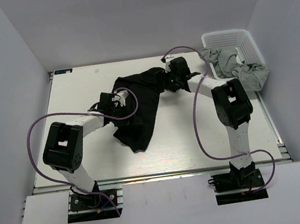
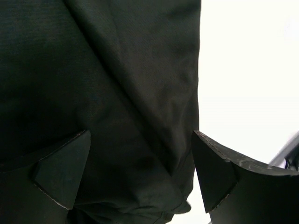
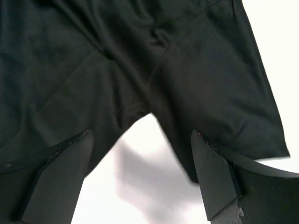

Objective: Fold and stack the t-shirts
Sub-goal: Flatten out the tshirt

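Toward the far edge of the table (image 1: 76, 99), about midway between its left and right edges, the black t-shirt (image 1: 141, 110) lies unfolded and rumpled, one long part running back toward the near edge and another reaching toward the far right corner. I have both arms bent over it. My left tool (image 2: 141, 132) hangs over the shirt's left side with its jaws spread wide and nothing clamped between them; through the left wrist camera I see dark creased cloth filling the gap, with the shirt's edge and bare white table just beside my right-hand finger (image 2: 215, 172). Whether the fingertips touch the cloth I cannot tell. My right tool (image 3: 140, 133) is over the shirt's far right part, and its jaws stand wide apart too, gripping nothing; in the right wrist view a seamed, sleeve-like flap with a straight hem lies ahead of the fingers (image 3: 56, 177), and a patch of bare table with a soft shadow shows between them. At the far right corner of the table sits the white lattice basket (image 1: 223, 37), and the light grey t-shirts (image 1: 238, 70) are bunched inside it, spilling over its near rim, well apart from the black one.
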Motion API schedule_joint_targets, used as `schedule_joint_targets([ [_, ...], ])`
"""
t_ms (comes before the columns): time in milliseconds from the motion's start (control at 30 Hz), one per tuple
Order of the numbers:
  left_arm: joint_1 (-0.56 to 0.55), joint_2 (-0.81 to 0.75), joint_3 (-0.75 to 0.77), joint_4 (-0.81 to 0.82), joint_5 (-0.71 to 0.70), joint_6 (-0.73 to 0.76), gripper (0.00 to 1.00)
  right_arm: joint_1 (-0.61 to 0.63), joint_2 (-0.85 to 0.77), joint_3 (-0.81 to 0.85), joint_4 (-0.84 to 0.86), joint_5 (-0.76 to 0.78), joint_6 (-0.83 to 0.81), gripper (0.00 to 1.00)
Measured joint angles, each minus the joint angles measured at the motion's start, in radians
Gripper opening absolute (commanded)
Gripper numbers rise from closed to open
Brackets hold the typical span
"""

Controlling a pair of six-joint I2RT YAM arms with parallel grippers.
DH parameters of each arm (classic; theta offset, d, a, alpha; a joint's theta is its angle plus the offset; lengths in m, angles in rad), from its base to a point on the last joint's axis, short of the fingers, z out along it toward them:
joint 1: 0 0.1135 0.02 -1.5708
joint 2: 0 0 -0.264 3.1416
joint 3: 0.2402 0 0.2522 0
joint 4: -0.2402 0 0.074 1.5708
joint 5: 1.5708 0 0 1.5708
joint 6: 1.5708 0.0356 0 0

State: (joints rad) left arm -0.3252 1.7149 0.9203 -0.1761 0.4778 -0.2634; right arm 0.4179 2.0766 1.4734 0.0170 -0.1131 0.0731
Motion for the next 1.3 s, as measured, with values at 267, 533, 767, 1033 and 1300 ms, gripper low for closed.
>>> schedule_joint_targets([
  [267, 0.034, 0.03, 0.071, -0.051, -0.167, -0.034, 1.0, -0.027, 0.115, 0.076, -0.011, 0.029, 0.089, 0.9],
  [533, 0.085, 0.117, 0.22, -0.15, -0.356, -0.034, 1.0, -0.045, 0.037, -0.091, 0.079, -0.052, 0.138, 0.9],
  [767, 0.112, 0.285, 0.426, -0.127, -0.322, -0.026, 1.0, -0.027, -0.215, -0.5, 0.251, -0.158, 0.247, 0.9],
  [1033, 0.116, 0.379, 0.563, -0.111, -0.196, 0.036, 1.0, 0.032, -0.437, -0.706, 0.183, -0.157, 0.285, 0.9],
  [1300, 0.112, 0.058, 0.359, -0.111, -0.23, 0.061, 1.0, 0.04, -0.618, -0.702, 0.155, -0.12, 0.254, 0.9],
])
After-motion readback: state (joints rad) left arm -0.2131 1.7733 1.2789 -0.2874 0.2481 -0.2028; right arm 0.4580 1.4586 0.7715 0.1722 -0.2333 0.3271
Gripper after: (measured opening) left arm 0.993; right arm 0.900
